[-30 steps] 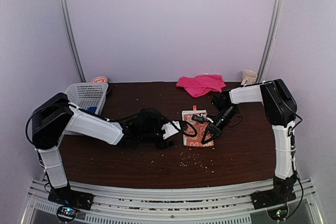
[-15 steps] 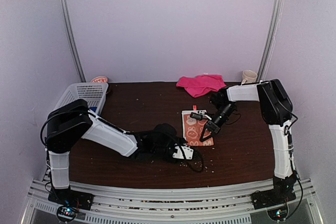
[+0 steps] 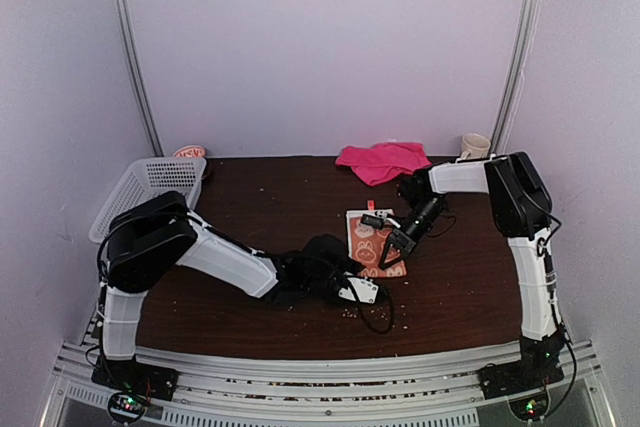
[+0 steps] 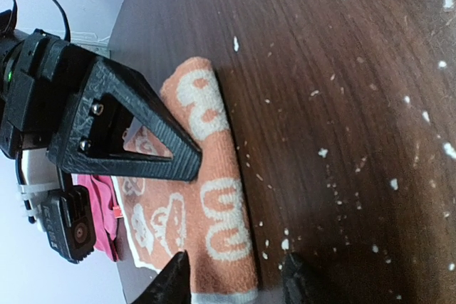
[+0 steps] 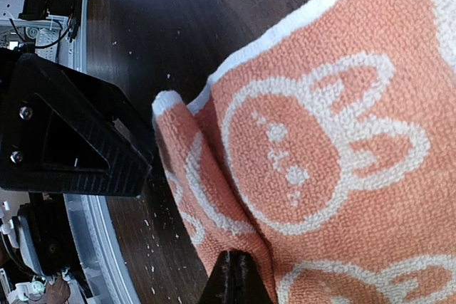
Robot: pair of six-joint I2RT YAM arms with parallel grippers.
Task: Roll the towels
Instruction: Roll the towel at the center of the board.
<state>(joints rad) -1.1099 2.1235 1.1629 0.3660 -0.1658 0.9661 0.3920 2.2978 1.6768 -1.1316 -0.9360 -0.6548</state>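
The orange towel [image 3: 370, 239] with cream bunnies lies flat mid-table, its near edge folded over into a thick roll [image 4: 221, 197]. My left gripper [image 3: 362, 289] sits low at the near end of that roll; in the left wrist view its open jaws [image 4: 235, 286] straddle it, one fingertip [image 4: 174, 282] over the cloth and the other on bare wood. My right gripper [image 3: 392, 253] is shut on a raised crease of the orange towel [image 5: 313, 176], its tips [image 5: 235, 275] pinched together. The pink towel [image 3: 383, 160] lies crumpled at the back.
A white lattice basket [image 3: 150, 182] stands at the back left and a cream mug [image 3: 475, 147] at the back right. Pale crumbs [image 3: 385, 315] are scattered over the dark wooden table [image 3: 250, 197], mostly toward its front edge.
My left arm has swung from the towel's left side round to its near edge, its jaws narrowing on the way. The right gripper has barely moved.
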